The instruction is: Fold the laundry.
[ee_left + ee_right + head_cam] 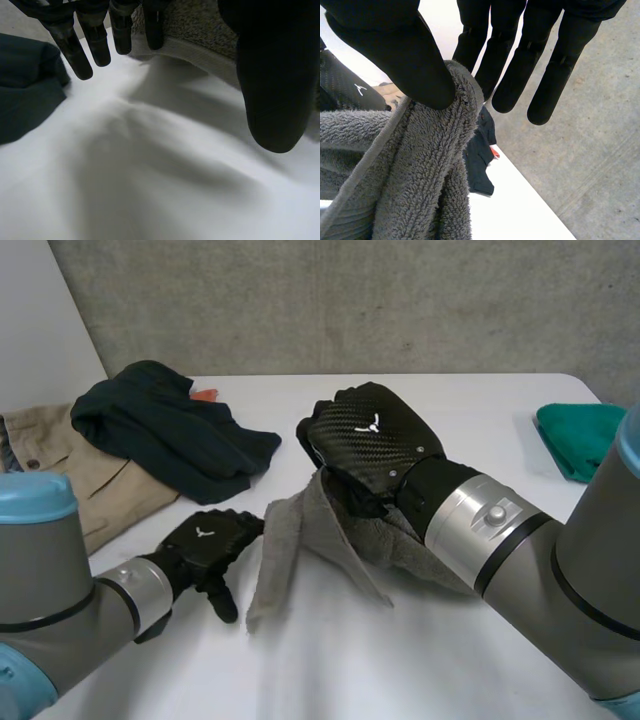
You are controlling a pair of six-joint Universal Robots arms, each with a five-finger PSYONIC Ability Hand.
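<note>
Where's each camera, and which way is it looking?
Head view: from behind, looking down at the table; left arm and right arm show.
Left wrist view: on that wrist, along the open left hand toward the grey towel.
Right wrist view: on that wrist, along the right hand pinching the towel.
All share the towel.

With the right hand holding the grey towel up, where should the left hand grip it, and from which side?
Probably the long edge hanging to the table beside the left hand. The grey towel drapes from the right hand, which pinches its top, so that edge hangs free and faces the left hand: pinch it from the robot's left.
</note>
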